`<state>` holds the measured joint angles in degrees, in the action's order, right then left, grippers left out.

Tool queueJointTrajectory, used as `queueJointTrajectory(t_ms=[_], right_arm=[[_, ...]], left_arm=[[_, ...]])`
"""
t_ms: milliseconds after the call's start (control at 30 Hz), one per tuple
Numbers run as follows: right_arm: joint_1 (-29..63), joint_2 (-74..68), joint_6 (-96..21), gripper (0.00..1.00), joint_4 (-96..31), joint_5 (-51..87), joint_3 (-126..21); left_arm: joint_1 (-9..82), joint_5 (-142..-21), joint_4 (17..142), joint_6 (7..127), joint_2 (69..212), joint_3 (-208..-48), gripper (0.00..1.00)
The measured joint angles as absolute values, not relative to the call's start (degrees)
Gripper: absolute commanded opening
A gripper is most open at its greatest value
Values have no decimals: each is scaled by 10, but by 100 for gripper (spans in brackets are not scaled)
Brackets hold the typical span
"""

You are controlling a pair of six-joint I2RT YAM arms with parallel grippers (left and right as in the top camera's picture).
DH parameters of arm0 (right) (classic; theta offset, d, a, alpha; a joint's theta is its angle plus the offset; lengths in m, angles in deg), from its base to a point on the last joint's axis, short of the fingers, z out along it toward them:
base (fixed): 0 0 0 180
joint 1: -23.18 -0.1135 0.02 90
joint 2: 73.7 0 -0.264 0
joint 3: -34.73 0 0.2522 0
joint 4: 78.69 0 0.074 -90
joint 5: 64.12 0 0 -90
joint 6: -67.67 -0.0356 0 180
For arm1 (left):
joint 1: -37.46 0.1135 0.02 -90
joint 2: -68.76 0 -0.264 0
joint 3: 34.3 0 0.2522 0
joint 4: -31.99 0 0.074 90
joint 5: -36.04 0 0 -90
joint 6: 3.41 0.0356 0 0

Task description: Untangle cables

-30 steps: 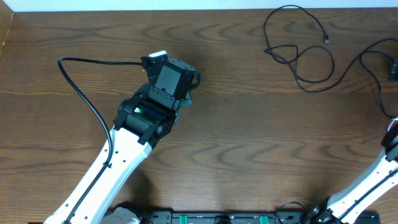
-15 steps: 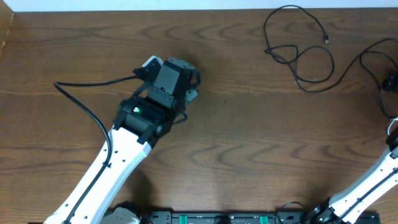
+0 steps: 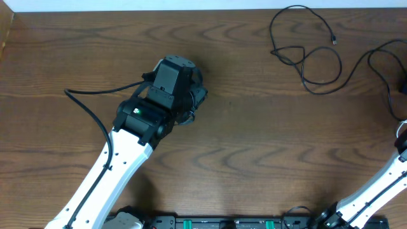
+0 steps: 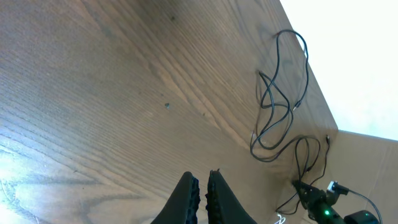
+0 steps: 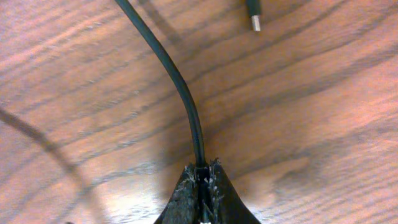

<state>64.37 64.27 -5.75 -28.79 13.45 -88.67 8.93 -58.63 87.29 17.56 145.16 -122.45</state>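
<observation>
Turning at the wrist over the last second, the left arm (image 3: 130,143) has swung its own thick wire (image 3: 102,90) into a lower bend on the left of the surface (image 3: 254,146). That wire belongs to the robot and is not part of the job. The left hand (image 4: 201,185) has its fingers pressed together with nothing between them. It points over bare wood left of centre, well apart from every cable.

Farther right, on the far side, lies the looped cable (image 3: 300,62). It is thin and black, crosses over itself in several places, and ends in a small plug. Beside it, at the right edge, the long cable (image 3: 388,95) snakes toward the near side.

Over the same second the right hand (image 5: 200,169) went from spread wide to clamped. It now pinches a black cable (image 5: 177,79) between its fingertips, most likely that long one. A metal plug tip (image 5: 253,15) lies just beyond, apart from the grip.

These cables look light and limp, so I judge they will trail after any pull rather than hold a shape. The smooth jacket may slide through a loose pinch. The plug ends are the parts likely to catch inside a loop. The best place to take hold seems to be the cord itself, close to a free end, so that the end can be drawn back out through the crossings. Pulling mid-length would probably tighten them.
</observation>
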Motion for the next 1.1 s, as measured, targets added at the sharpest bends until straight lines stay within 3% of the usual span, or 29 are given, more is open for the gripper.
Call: queueJointTrajectory(t_ms=[500, 667, 767, 1033, 1067, 1100], right_arm=[[668, 579, -145, 1, -299, -95, -887], [610, 529, -179, 1, -304, -168, -895], [541, 527, -186, 1, -302, -152, -897], [309, 533, -193, 2, -309, 85, -897], [292, 534, -198, 8, -309, 120, -897], [283, 534, -202, 21, -309, 150, -897]], left_arm=[[89, -587, 873, 176, 1452, -1224, 9], [89, -575, 873, 176, 1452, -1224, 12], [89, -571, 874, 176, 1452, -1224, 8], [89, -573, 883, 177, 1452, -1224, 8], [89, -578, 883, 180, 1452, -1224, 8], [89, -582, 883, 183, 1452, -1224, 8]])
